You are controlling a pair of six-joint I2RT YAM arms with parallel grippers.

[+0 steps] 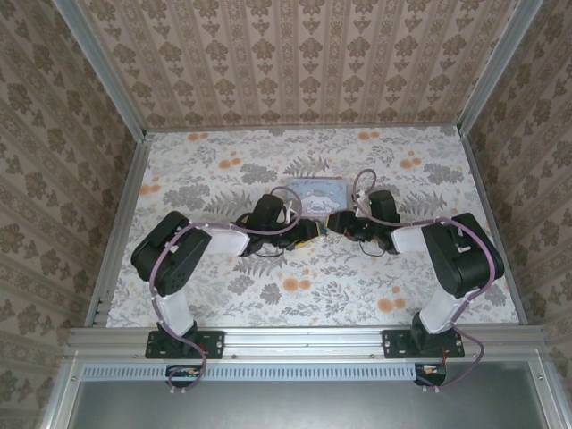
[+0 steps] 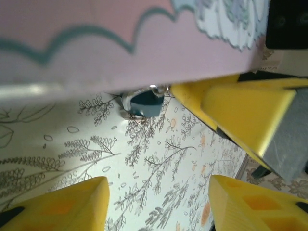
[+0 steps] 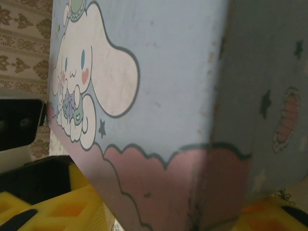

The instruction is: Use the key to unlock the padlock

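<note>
The pastel-blue cardboard box (image 1: 320, 195) printed with cartoons sat mid-table on the matte floral tablecloth (image 1: 268, 295). Its broad face carried a white, long-eared cartoon figure (image 3: 79, 72) with blue eyes and pink cheeks. A scalloped pink cloud band outlined in teal ran along the bottom, and small dark stars dotted the scuffed side panel.

The tiny blocky dark teal metal padlock (image 2: 144, 103) lay on the cloth, tucked right at the box's lower edge, at 3 o'clock from the left gripper (image 2: 159, 207). A glint of bright metal showed at its top.

The left gripper's ribbed yellow plastic fingers (image 2: 72, 204) stood well apart, with only cloth between them.

The right gripper (image 1: 340, 223) came in from 3 o'clock, its yellow fingers on either side of the box's worn corner. Whether they pressed on the box I could not tell.
</note>
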